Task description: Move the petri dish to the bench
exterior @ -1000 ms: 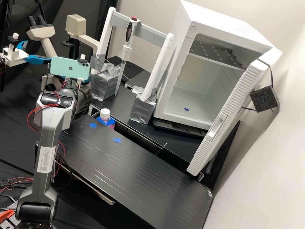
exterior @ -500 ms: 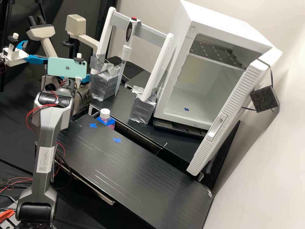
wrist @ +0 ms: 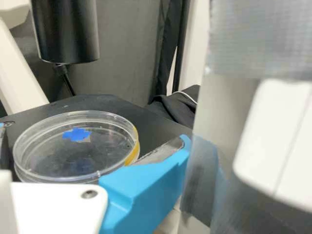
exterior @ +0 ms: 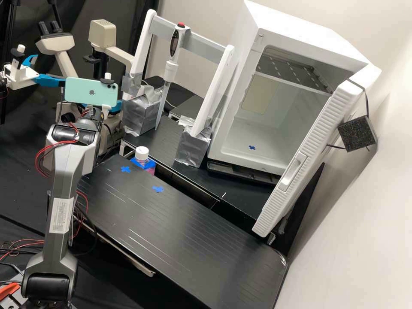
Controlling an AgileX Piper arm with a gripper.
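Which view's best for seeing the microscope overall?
High view: it takes in the microscope with its eyepieces and cream box-shaped head, though the phone and arm hide part. Wrist view gives a close-up of its dark stage, petri dish on top.

a laboratory is shown, as can be told from the microscope (exterior: 54,43) set behind the black bench (exterior: 184,227), the pipette (exterior: 171,68) held upright in a white frame (exterior: 219,90), the screw-capped bottle (exterior: 142,153) of pink liquid, the clear petri dish (wrist: 73,158) and the white cabinet (exterior: 296,34), whose door (exterior: 307,154) is left open.
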